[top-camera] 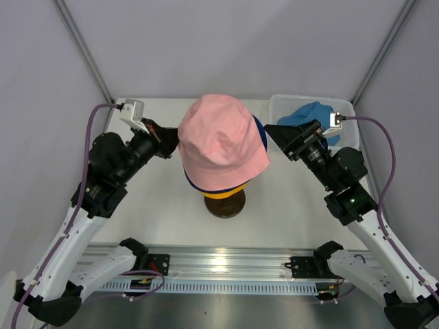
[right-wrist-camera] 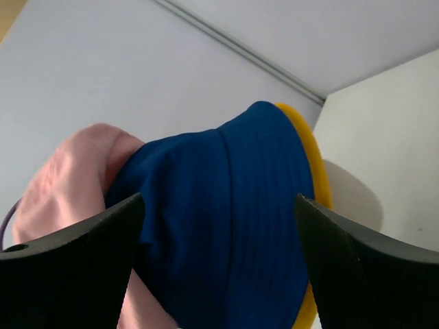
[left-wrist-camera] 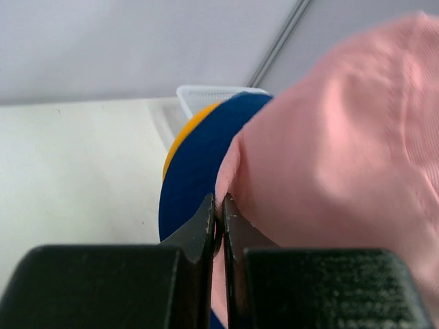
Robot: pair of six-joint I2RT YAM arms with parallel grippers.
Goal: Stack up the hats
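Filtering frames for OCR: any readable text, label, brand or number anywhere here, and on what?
No readable text in any view.
Pink hat, navy hat, yellow hat, sky blue hat: plain cloth, no print or tag showing.
White basket, front rail: no marking visible; anything there is too small to read.
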